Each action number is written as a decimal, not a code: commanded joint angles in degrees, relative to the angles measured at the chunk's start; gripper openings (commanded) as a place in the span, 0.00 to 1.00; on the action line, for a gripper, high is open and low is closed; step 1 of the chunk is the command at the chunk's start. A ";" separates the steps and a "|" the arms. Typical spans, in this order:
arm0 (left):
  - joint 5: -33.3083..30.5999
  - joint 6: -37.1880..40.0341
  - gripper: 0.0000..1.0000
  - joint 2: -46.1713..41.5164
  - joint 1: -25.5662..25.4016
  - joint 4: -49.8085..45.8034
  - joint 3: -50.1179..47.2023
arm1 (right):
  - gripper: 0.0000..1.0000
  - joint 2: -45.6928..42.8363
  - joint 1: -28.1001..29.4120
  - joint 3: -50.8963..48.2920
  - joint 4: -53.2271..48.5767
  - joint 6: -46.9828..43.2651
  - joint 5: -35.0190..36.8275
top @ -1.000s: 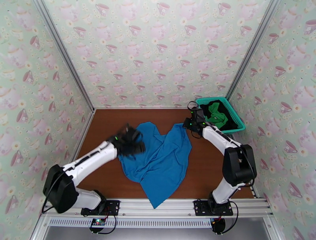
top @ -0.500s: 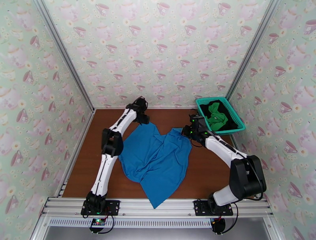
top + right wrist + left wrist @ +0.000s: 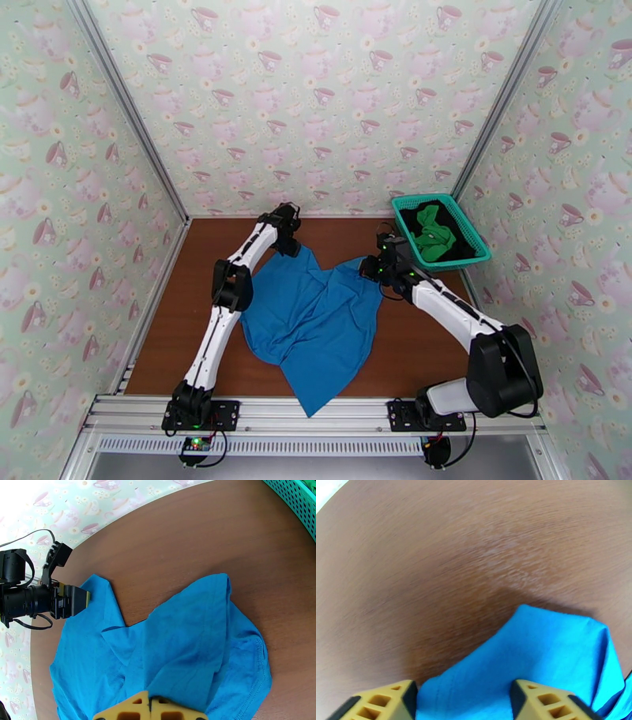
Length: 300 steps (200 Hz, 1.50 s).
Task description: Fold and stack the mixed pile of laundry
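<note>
The left fingers (image 3: pixel 383 702), spread, straddle one corner of the blue shirt (image 3: pixel 316 324); the right fingers (image 3: pixel 130 711), pressed together, pinch another.

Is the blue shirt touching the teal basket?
Apart. The right wrist view shows bare table between the blue shirt and the basket.
</note>
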 commanded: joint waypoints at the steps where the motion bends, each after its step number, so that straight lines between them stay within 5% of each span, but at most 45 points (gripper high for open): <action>1: 2.74 1.91 0.28 2.68 -1.30 1.07 -1.52 | 0.00 -1.46 0.48 -0.38 -1.37 0.69 0.76; 10: 2.78 1.47 0.00 2.56 -1.43 1.15 -2.11 | 0.00 -1.82 0.48 -0.43 -1.84 0.41 1.06; 46: 1.65 -3.85 0.00 -5.79 -0.24 6.14 -9.68 | 0.00 -4.94 0.48 5.43 -9.90 -5.20 4.35; 106: -4.08 -10.79 0.00 -42.44 3.57 13.72 -29.54 | 0.00 -19.97 0.45 27.58 -29.57 -23.21 13.67; 192: -11.09 -18.17 0.00 -88.95 -3.07 -2.20 -38.05 | 0.00 -30.61 0.48 62.98 -42.72 -26.54 2.91; 248: -3.78 -25.31 0.00 -104.30 -4.45 -17.25 -30.76 | 0.00 -29.02 0.04 89.67 -50.12 -18.38 -7.26; 300: 3.98 -24.82 0.00 -105.51 3.40 -24.33 -24.79 | 0.00 -30.12 -0.23 92.13 -47.62 -14.88 -5.47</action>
